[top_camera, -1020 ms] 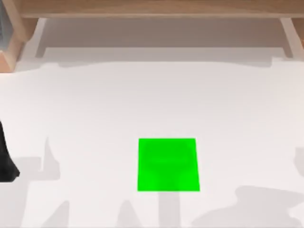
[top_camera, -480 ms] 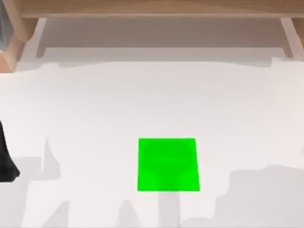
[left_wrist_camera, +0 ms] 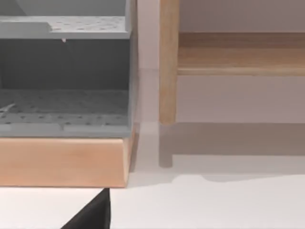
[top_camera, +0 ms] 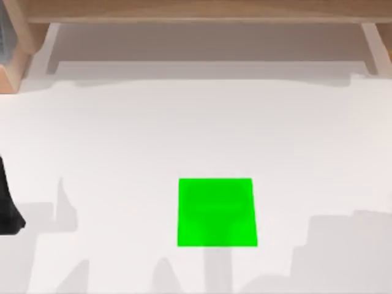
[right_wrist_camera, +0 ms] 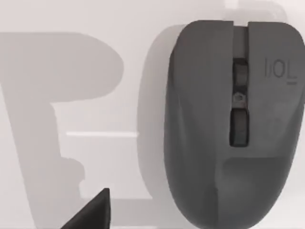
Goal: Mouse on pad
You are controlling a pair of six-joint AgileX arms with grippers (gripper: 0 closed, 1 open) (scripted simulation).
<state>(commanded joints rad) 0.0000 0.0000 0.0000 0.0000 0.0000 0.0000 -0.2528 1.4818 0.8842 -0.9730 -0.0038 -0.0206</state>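
Right gripper (right_wrist_camera: pixel 93 212) hangs close over the mouse (right_wrist_camera: pixel 233 124) on the white table (right_wrist_camera: pixel 71 19); one dark finger tip juts in at the right wrist view's lower left, beside the mouse, and I cannot tell whether the fingers are apart. The mouse lies bare, untouched. In the top view the pad (top_camera: pixel 217 212) sits lower centre, nothing on it. Left arm (top_camera: pixel 7 208) is parked at that view's left edge, its gripper's state unclear.
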